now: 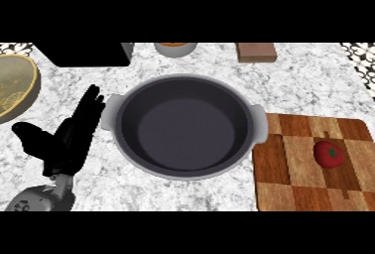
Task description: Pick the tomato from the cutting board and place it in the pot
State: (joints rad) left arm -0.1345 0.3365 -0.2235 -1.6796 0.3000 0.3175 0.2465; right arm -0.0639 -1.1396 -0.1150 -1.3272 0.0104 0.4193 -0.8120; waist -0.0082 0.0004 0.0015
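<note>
A red tomato [330,154] with a green stem lies on the wooden cutting board [293,173] at the right. Left of the board stands a large grey pot [183,126] with small side handles; its dark inside holds nothing. My left hand [66,136] rests open on the counter just left of the pot, fingers straight and pointing away, thumb out to the left. It touches neither pot nor tomato. My right hand does not show.
A yellowish bowl [15,87] sits at the left edge. Along the back stand a black box [84,53], a small cup with orange contents [176,48] and a brown block [256,52].
</note>
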